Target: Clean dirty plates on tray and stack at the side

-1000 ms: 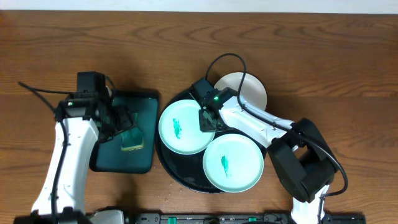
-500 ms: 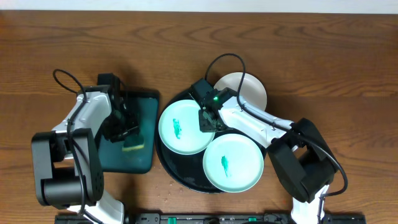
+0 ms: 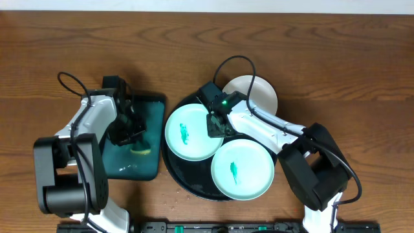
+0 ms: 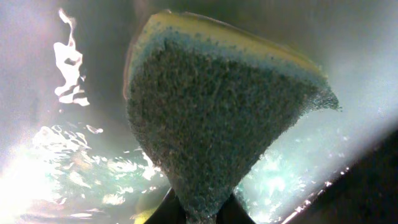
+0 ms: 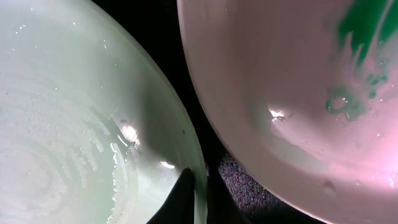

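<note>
Now, at left, left end effector (image 3: 132,134) low over the teal tray (image 3: 147,107), pinched tight on a sponge (image 3: 140,150). Seen from the left wrist: sponge (image 4: 217,124) squeezed to a wedge between the fingers, dark scouring face toward the camera, yellow layer along its far edge, wet glare on the tray floor behind.

Right of that, on the table (image 3: 65,39), black tray (image 3: 194,186) carrying two plates, each with a green smear. Left mint plate (image 3: 187,137) overhanging the tray's left rim; near mint plate (image 3: 244,175) at the tray's near right. Right end effector (image 3: 213,126) closed narrow on the edge of the white plate, well apart from the sponge. White plate (image 3: 259,90) at the far right, its edge in the right end effector, partly under the arm; on the tray rim or on the table, cannot tell.
</note>
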Robot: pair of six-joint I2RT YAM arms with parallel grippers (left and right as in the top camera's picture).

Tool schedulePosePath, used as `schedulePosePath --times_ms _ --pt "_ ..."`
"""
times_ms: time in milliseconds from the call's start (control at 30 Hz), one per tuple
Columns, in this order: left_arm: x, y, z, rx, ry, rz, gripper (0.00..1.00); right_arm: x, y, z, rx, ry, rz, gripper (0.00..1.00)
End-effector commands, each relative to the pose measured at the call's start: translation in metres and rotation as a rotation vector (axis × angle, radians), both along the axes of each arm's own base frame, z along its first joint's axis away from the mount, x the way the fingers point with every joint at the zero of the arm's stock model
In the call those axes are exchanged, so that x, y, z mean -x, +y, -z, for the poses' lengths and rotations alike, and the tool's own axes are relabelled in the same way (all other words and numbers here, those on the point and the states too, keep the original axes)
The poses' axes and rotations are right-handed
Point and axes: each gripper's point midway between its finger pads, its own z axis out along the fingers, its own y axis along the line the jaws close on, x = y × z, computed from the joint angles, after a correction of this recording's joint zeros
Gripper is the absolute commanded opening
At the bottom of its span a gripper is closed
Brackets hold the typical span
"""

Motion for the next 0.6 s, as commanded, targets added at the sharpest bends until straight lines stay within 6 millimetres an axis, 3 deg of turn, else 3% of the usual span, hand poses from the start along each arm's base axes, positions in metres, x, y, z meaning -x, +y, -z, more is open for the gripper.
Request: schedulePosePath --times_ms 0,300,567 --pt "0.001 0.012 -0.025 -0.060 -0.062 -0.004 0.07 0.011 0.000 0.015 0.025 0.046 -0.027 0.03" --pt "-0.004 0.010 -0.099 -0.083 -0.316 0.020 0.07 0.012 0.000 0.015 0.027 0.048 -0.027 0.03" --pt "-0.010 0.012 -0.131 -0.106 -0.460 0.052 0.07 0.011 0.000 0.015 0.025 0.045 -0.027 0.03"
